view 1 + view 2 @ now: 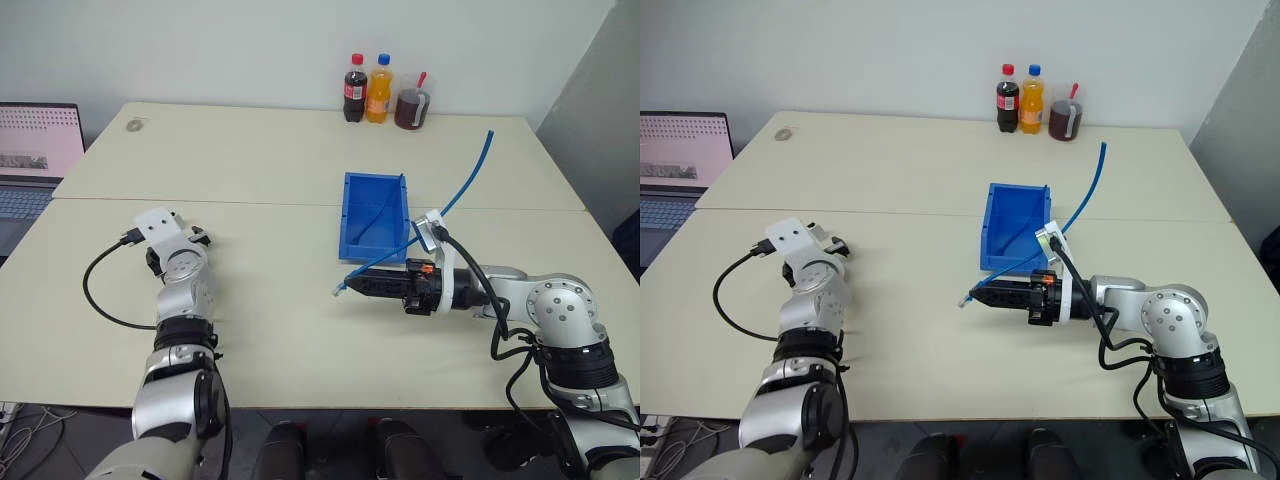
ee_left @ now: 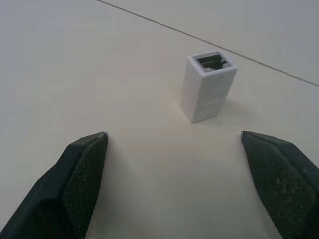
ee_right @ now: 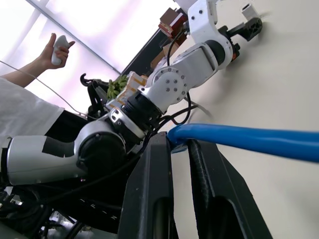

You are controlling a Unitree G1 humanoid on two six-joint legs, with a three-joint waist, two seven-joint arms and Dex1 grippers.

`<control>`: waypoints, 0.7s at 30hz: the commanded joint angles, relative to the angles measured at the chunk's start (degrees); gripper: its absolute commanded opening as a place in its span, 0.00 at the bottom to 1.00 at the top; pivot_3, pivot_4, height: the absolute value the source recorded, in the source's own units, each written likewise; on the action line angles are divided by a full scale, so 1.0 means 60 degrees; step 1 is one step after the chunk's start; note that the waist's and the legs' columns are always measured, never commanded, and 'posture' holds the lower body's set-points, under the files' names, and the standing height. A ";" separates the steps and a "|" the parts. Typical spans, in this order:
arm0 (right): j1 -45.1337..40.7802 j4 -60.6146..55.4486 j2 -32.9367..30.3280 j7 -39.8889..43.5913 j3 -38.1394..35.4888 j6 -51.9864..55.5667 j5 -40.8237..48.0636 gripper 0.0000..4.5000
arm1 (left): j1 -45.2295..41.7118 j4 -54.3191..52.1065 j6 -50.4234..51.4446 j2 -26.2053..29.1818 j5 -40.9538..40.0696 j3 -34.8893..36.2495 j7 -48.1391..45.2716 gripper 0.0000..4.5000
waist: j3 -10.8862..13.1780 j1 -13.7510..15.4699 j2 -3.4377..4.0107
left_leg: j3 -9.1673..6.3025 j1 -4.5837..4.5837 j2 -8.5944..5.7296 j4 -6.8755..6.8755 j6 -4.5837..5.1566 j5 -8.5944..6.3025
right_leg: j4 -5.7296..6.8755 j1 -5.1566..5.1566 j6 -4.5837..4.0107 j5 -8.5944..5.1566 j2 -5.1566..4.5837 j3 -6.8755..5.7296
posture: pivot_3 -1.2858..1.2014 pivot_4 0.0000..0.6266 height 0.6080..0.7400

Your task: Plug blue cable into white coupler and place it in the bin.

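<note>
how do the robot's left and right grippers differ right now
The left gripper has its jaws wide open and holds nothing, while the right gripper is shut on the blue cable.

The left gripper faces the white coupler, which stands upright on the table; the right gripper is beside the bin.

Both have two black fingers.

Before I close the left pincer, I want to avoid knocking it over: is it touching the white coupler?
Apart. The left wrist view shows the white coupler standing upright, bare table separating it from both fingertips.
</note>
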 commanded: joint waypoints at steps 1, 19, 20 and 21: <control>-0.0116 -0.0332 0.0036 0.0021 -0.0281 0.0048 0.0116 0.04 | -0.0467 0.0985 -0.0696 0.0241 0.0190 0.0048 -0.0095 0.99 | 0.0000 -0.0001 0.0000 | -0.0001 0.0000 0.0000 0.0000 0.0000 0.0000 | 0.0001 0.0000 -0.0002 0.0002 0.0000 -0.0001 | 0.52 0.24 1.00; 0.0264 -0.0792 0.0204 -0.0542 -0.0453 0.0092 0.0254 0.04 | -0.2033 0.3920 -0.1873 0.1130 0.0250 0.0069 -0.0966 0.99 | 0.0000 -0.0021 0.0000 | -0.0008 -0.0001 0.0004 0.0002 0.0000 0.0000 | 0.0010 -0.0002 -0.0001 0.0001 0.0001 -0.0014 | 0.52 0.24 1.00; 0.0269 -0.0798 0.0205 -0.0554 -0.0460 0.0091 0.0252 0.04 | -0.2075 0.3966 -0.1883 0.1143 0.0253 0.0062 -0.1010 0.99 | 0.0000 -0.0021 0.0000 | -0.0008 -0.0001 0.0005 0.0002 -0.0001 0.0000 | 0.0010 -0.0003 -0.0001 0.0001 0.0001 -0.0014 | 0.52 0.24 1.00; 0.0277 -0.0804 0.0205 -0.0563 -0.0465 0.0090 0.0250 0.04 | -0.2109 0.4002 -0.1891 0.1153 0.0261 0.0054 -0.1049 0.99 | 0.0000 -0.0021 0.0000 | -0.0008 -0.0002 0.0004 0.0002 -0.0001 0.0000 | 0.0010 -0.0003 -0.0001 0.0001 0.0001 -0.0014 | 0.52 0.24 1.00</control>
